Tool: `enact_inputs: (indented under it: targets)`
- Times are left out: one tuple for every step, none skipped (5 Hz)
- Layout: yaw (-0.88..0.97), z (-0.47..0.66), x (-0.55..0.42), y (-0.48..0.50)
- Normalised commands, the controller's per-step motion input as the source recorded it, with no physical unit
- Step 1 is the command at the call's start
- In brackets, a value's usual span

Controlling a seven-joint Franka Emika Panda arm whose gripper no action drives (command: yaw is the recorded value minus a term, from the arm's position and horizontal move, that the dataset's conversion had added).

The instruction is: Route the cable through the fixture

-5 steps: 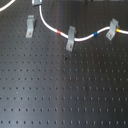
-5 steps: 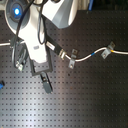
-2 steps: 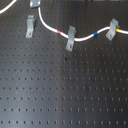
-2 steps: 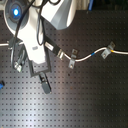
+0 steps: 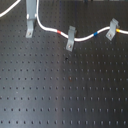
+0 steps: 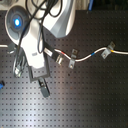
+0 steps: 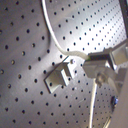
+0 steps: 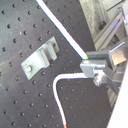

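Note:
The cable (image 5: 85, 36) is a white cord with red, blue and yellow bands. In the first exterior view it runs from the upper left through two grey fixture clips (image 5: 71, 38). In the second exterior view the cable (image 6: 90, 55) leaves from under the arm (image 6: 37, 35) and runs right through clips (image 6: 72, 62). In both wrist views my gripper (image 7: 94, 65) (image 8: 93, 67) is shut on the cable (image 8: 65, 35), close beside one clip (image 7: 60, 77) (image 8: 40, 57) and apart from it. The cable loops away past the fingers (image 8: 56, 97).
Everything sits on a black perforated board (image 5: 65, 90). The arm's body and its black hoses hide the board's upper left in the second exterior view. A small blue object (image 6: 1, 84) lies at the second exterior view's left edge.
The tall grey piece at the first exterior view's upper left shifted slightly left and down. The arm in the second exterior view moved only slightly.

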Motion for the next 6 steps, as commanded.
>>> enact_inputs:
  targets:
    - [0.01,0.4,-0.342,0.075]
    - [0.03,0.45,-0.375,0.034]
    - [0.08,0.38,-0.476,0.01]
    - [0.0,0.45,-0.46,0.409]
    - [0.0,0.49,-0.427,0.454]
    - [0.0,0.44,-0.241,0.315]
